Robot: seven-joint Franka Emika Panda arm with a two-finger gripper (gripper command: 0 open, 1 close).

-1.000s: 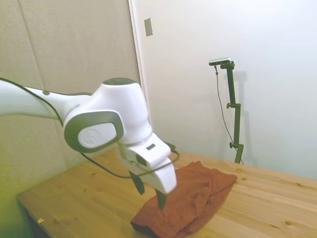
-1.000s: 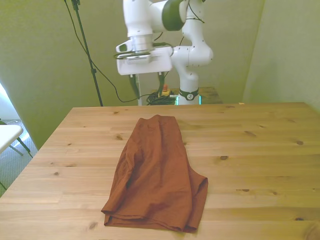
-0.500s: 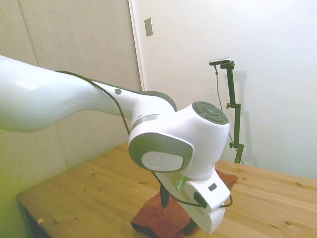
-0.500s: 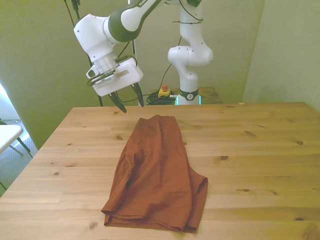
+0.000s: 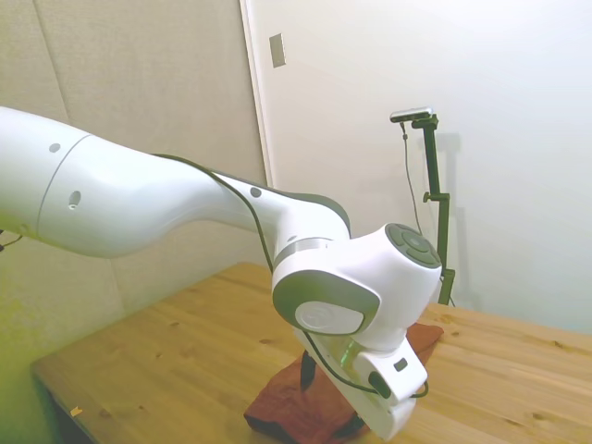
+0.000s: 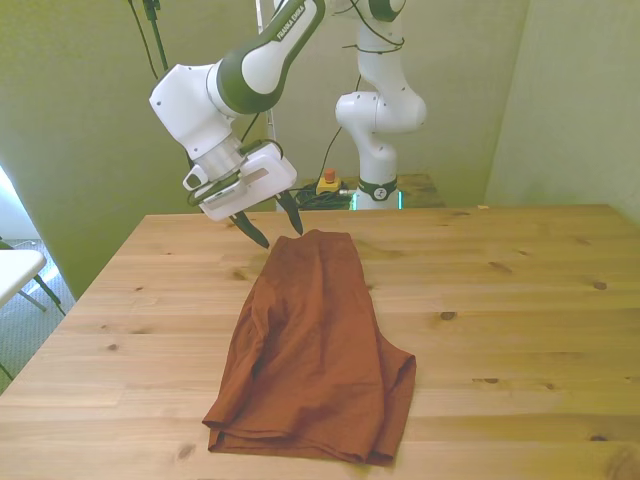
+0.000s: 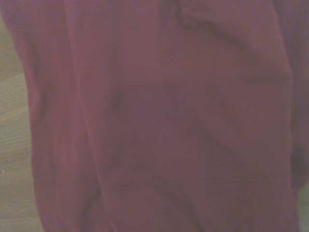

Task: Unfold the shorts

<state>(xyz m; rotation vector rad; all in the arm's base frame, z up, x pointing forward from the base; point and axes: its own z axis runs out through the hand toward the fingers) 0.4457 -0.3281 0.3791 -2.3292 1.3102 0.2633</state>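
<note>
Pale walls stand behind a light wooden bench (image 6: 520,300) with visible knots and plank seams. On it lies a pair of rust-red, wrinkled soft cloth shorts (image 6: 315,350), folded into a long, narrow shape that widens at the end farthest from the gripper. The white arm's two-finger gripper (image 6: 272,227) hangs tilted above the bench at the narrow end of the shorts, just off that end's corner, toward the front view's left. From the gripper, the cloth stretches away along the bench, with the whole length of the garment lying beyond the fingertips.

The two dark fingers (image 6: 291,216) stand clearly apart with an empty gap between them; they grip nothing. One fingertip is just beside the cloth's edge, the other over bare wood; neither touches the cloth or the wood.

From the side, the arm's bulky wrist covers most of the shorts (image 5: 277,412), and both dark fingers show beside it. Up close, the wrist camera is filled with blurred red fabric (image 7: 183,121), with a strip of wood (image 7: 12,159) along one edge.
</note>
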